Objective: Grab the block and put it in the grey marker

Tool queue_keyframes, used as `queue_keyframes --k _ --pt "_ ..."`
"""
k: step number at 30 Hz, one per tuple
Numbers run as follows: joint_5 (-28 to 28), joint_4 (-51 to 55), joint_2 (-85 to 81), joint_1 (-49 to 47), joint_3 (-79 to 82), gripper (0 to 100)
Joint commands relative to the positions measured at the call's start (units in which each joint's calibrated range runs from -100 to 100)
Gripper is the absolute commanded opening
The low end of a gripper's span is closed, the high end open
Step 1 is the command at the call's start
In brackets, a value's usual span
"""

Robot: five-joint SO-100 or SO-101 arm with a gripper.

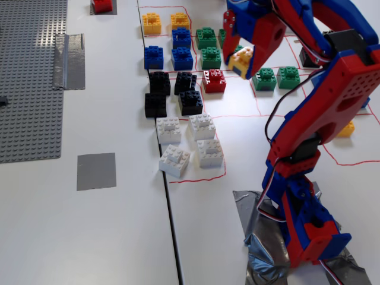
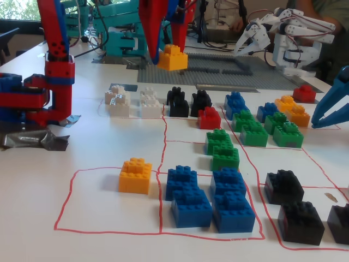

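Note:
My gripper [image 1: 243, 64] is shut on the yellow-orange block [image 1: 240, 60] and holds it in the air above the green bricks. In the other fixed view the block [image 2: 172, 58] hangs from the gripper [image 2: 170, 50], well above the table, in front of the baseplate. The grey marker [image 1: 96, 171] is a flat grey square on the white table, left of the white bricks and far from the gripper. It shows as a dark patch [image 2: 124, 86] behind the white bricks.
Rows of coloured bricks lie in red-lined boxes: white [image 1: 178, 159], black [image 1: 159, 83], blue [image 1: 153, 57], green [image 1: 264, 78], red [image 1: 214, 81], more yellow-orange [image 1: 151, 24]. A grey studded baseplate [image 1: 29, 77] and a tape strip [image 1: 70, 61] lie at the left. A red brick [image 1: 102, 5] sits on another grey patch.

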Motion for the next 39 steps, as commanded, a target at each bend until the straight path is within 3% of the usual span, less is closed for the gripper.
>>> queue_keyframes --k 1,12,21,39 --pt "-1.61 0.48 -4.47 -6.97 -3.72 0" --pt "-4.59 -6.50 0.07 -26.80 -3.54 0" --pt "-4.69 -15.75 9.22 -37.00 -4.90 0" --pt "-3.42 -24.59 28.53 -40.34 -13.81 2"
